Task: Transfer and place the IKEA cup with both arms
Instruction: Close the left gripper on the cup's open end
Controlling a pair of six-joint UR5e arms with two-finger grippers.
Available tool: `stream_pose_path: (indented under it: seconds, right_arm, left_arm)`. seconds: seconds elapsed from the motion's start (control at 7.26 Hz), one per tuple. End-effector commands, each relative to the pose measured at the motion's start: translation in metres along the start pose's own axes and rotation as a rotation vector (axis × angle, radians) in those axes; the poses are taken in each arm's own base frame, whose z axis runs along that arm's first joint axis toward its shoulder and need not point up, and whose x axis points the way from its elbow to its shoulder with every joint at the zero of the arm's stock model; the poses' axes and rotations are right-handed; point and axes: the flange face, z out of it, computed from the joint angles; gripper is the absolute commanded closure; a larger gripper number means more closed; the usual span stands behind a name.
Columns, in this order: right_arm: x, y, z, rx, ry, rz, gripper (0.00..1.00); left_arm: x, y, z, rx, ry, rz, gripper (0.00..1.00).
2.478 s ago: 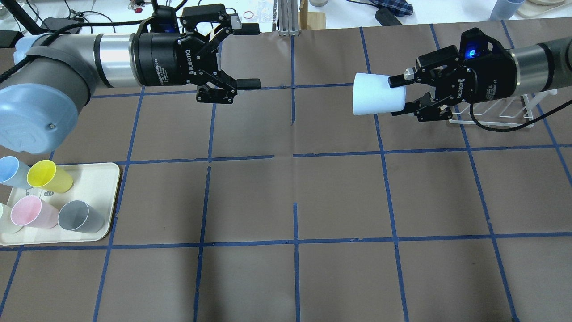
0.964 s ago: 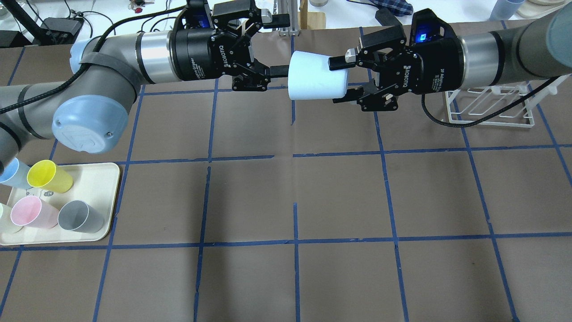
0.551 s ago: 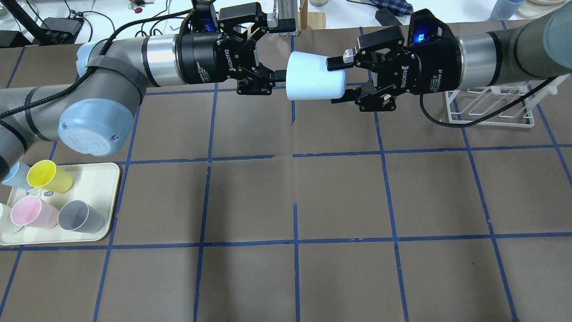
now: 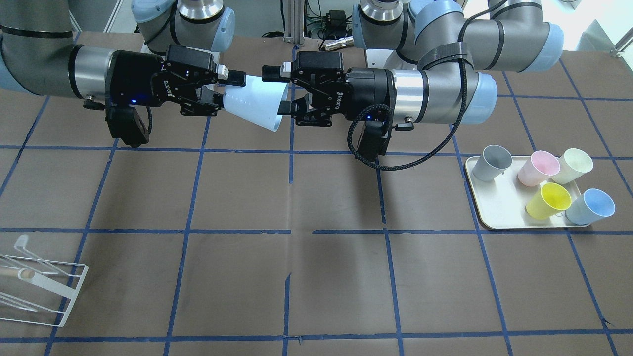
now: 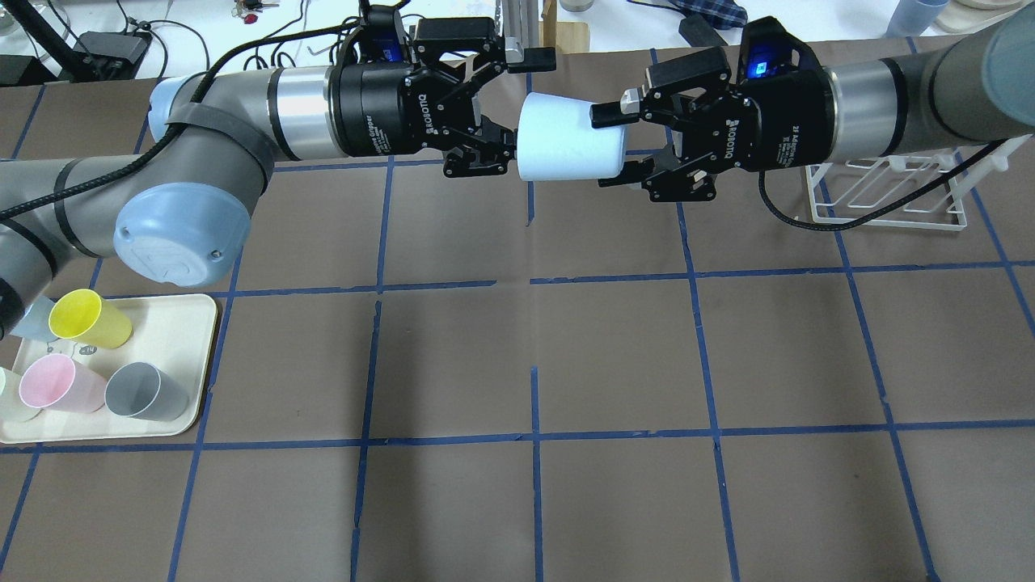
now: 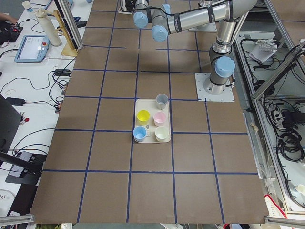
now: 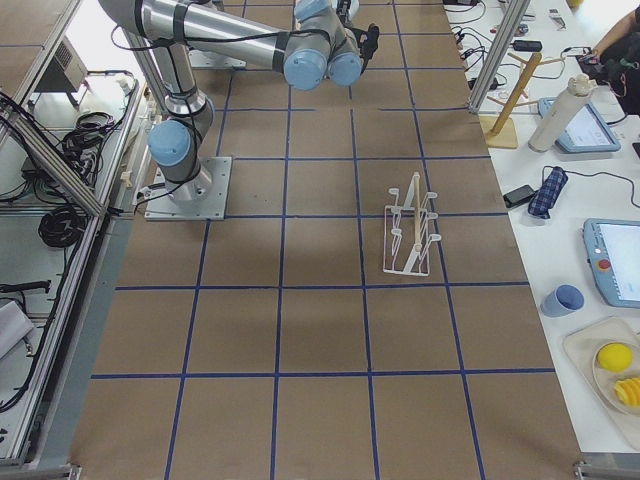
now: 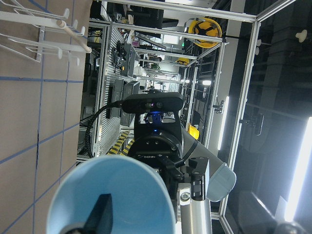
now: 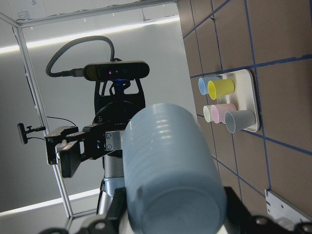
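Note:
The pale light-blue IKEA cup point(image 5: 570, 137) point(image 4: 257, 101) lies sideways in the air over the table's far middle. My right gripper point(image 5: 606, 149) point(image 4: 227, 91) is shut on its narrow base end. My left gripper point(image 5: 524, 103) point(image 4: 277, 90) is open at the cup's wide rim, with its jaws straddling the rim. The left wrist view looks into the cup's mouth point(image 8: 117, 190), and one finger point(image 8: 100, 212) sits inside it. The right wrist view shows the cup's base point(image 9: 170, 170) close up, with the left gripper behind it.
A cream tray point(image 5: 202, 364) point(image 4: 494, 207) at the robot's near left holds a grey cup point(image 4: 491, 163), a pink cup point(image 4: 538, 167), a yellow cup point(image 4: 549, 200), a second blue cup point(image 4: 591, 206) and a pale one. A white wire rack point(image 5: 889, 194) point(image 4: 34, 282) stands under the right arm.
The right gripper carried the cup left to the middle and then held still. The left gripper moved right until its open fingers reached the cup's rim.

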Motion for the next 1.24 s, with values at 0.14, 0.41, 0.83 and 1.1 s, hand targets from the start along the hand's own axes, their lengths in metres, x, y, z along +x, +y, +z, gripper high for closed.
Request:
stream_pose_path:
  seconds: [0.14,0.41,0.83,1.1]
  right_arm:
    - [0.0,0.0,0.0,0.0,0.0,0.001,0.5]
    - [-0.0006,-0.0001,-0.0001,0.001,0.0,0.002,0.5]
    - [-0.001,0.0019,-0.0001,-0.007,0.007,-0.003,0.0]
    - [-0.0014,0.0017,0.0019,-0.01,0.007,0.002,0.0]
  left_arm:
    - [0.0014,0.0012,0.0001,0.0,-0.004,0.003,0.67]
    - [0.0005,0.0013,0.0001,-0.001,-0.005,0.002,0.89]
    - [-0.0003,0.0008,0.0001,-0.001,-0.007,-0.001,0.95]
    - [0.0013,0.0022,0.0009,-0.002,-0.007,0.005,0.95]
